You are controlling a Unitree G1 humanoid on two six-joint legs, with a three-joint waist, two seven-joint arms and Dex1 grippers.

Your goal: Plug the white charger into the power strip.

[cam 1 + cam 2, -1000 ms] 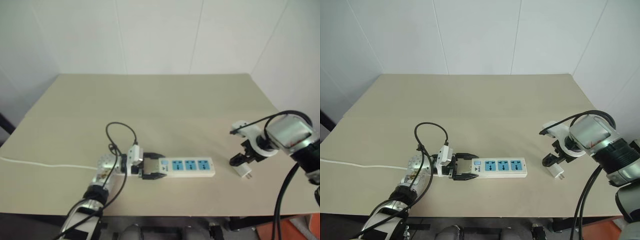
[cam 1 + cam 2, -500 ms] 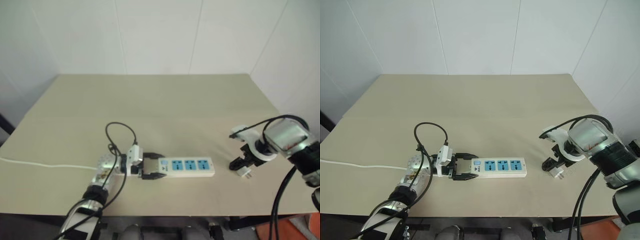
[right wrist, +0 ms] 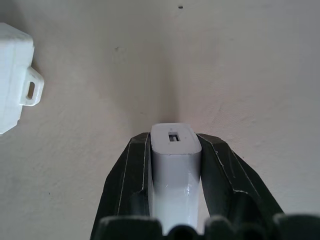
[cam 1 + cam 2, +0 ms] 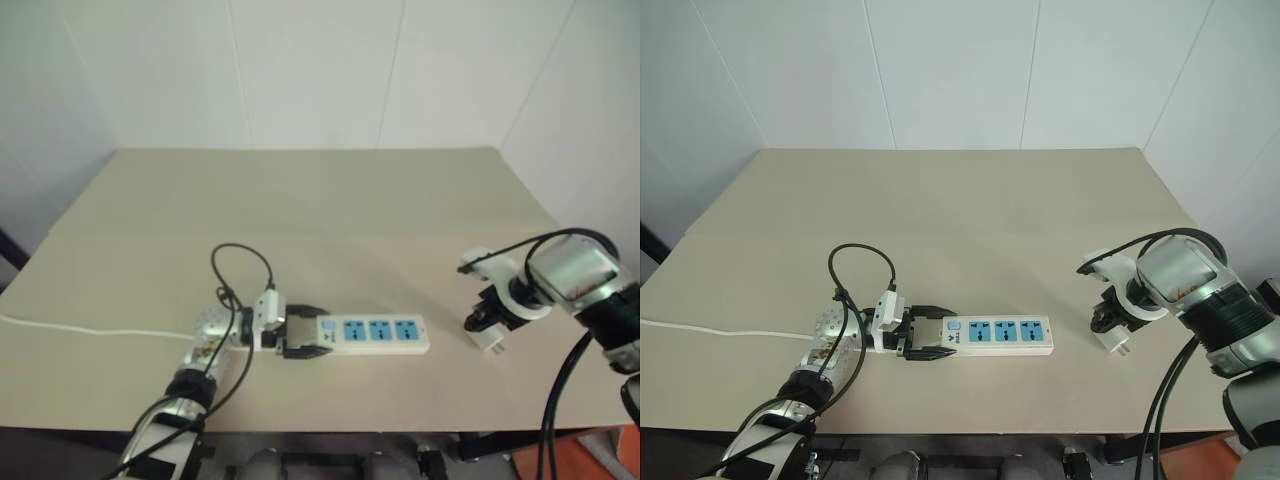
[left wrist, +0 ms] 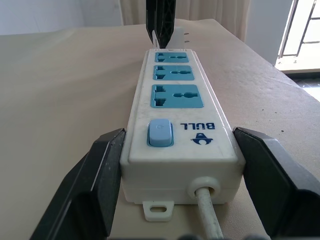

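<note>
The white charger [image 3: 175,155] sits on the table [image 4: 330,230] well right of the power strip [image 4: 375,334], pinched between the right gripper [image 3: 175,172] fingers, so this looks like the pickup step. The left gripper [image 5: 172,185] straddles the strip's switch end with fingers closed on it, gripping both sides. Next it needs a lift, then lining the prongs up over 1 of the 3 blue sockets.

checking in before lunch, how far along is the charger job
Done: the right gripper has its fingers shut on the charger, off to the right of the strip. In hand: the left gripper brackets the strip's switch end. Left: carry the charger over and plug it in; all three sockets are empty.
</note>
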